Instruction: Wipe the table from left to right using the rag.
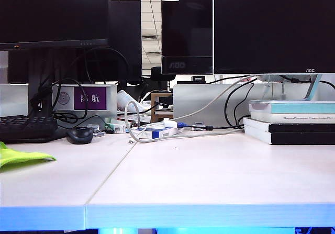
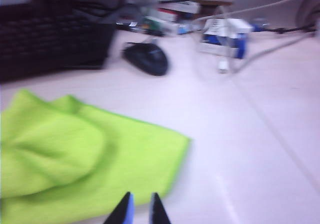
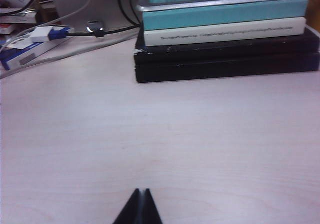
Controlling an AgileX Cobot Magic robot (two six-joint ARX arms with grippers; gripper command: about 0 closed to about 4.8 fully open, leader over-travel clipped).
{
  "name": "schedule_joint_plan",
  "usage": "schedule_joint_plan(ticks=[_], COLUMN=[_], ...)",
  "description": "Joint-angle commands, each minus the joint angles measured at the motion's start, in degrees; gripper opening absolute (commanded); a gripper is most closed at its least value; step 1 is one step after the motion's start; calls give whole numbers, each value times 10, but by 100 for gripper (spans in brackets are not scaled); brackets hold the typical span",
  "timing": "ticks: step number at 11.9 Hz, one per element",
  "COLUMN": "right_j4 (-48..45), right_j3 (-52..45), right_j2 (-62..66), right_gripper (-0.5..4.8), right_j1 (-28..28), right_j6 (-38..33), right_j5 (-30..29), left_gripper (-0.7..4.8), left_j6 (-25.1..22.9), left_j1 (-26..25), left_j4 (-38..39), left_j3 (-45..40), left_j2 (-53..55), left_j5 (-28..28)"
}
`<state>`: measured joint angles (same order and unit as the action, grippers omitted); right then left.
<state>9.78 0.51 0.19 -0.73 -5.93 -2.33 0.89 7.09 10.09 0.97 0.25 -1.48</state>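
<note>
Your left gripper (image 2: 139, 211) hovers over the near edge of the rag (image 2: 85, 159), fingertips a sliver apart, gripping nothing. Your right gripper (image 3: 139, 209) hangs pressed together above bare table (image 3: 175, 134). The rag lies crumpled at the table's far left; beyond it sit a mouse (image 2: 146, 58) and keyboard (image 2: 50, 46).

Rag (image 1: 21, 155) on the table (image 1: 209, 176) at far left, before keyboard (image 1: 26, 128); book stack (image 1: 293, 123) at right rear
</note>
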Motion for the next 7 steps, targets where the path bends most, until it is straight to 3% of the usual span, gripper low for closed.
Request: schedule_joint_plan(ticks=[1,4,7], right_j4=[2,-9,-15], right_j3=[-4,-1,22], right_j2=[-1,-1,-1], right_gripper=[-1,-1,-1], right_j1=[1,1,1], right_j6=[0,-34,-95], right_j5=[33,26,23], left_gripper=[51,47,-5], left_j6=[-4,7,30], left_j1=[-10,-10,-10], left_j4=[5,-2,-49], left_j3=[-4,-3,1], left_j2=[1,1,1], left_j5=[57,56,57])
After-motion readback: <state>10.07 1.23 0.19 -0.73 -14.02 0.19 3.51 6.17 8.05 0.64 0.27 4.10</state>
